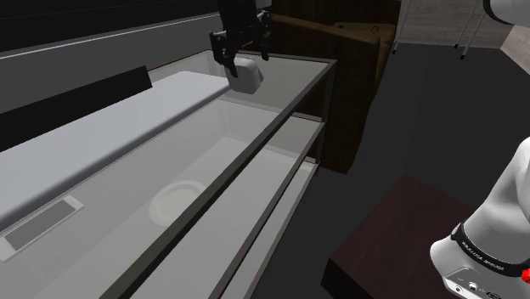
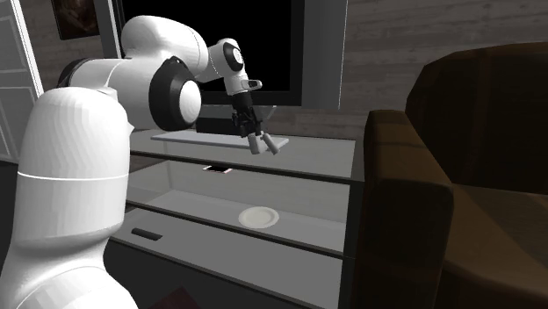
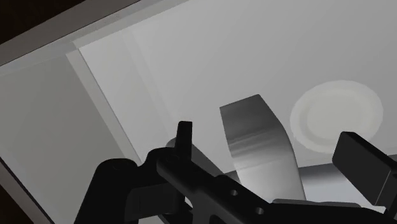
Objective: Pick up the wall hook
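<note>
The wall hook [image 1: 247, 76] is a pale grey, metal-looking piece resting at the far end of the glass table top [image 1: 293, 81]. My black gripper [image 1: 246, 61] hangs right over it, pointing down. In the wrist view the hook [image 3: 257, 149] sits between my fingers [image 3: 184, 137], which stand wide apart, with a gap on each side of it. In the second exterior view the gripper [image 2: 262, 147] is at the table top with the hook [image 2: 270, 143] at its fingertips.
A white plate [image 1: 176, 201] [image 2: 259, 216] lies on the shelf under the glass. A flat dark-screened device [image 1: 42, 225] lies on the shelf under the glass top. A raised white slab [image 1: 102, 127] runs along the back. A brown armchair [image 2: 457, 176] stands beside the table.
</note>
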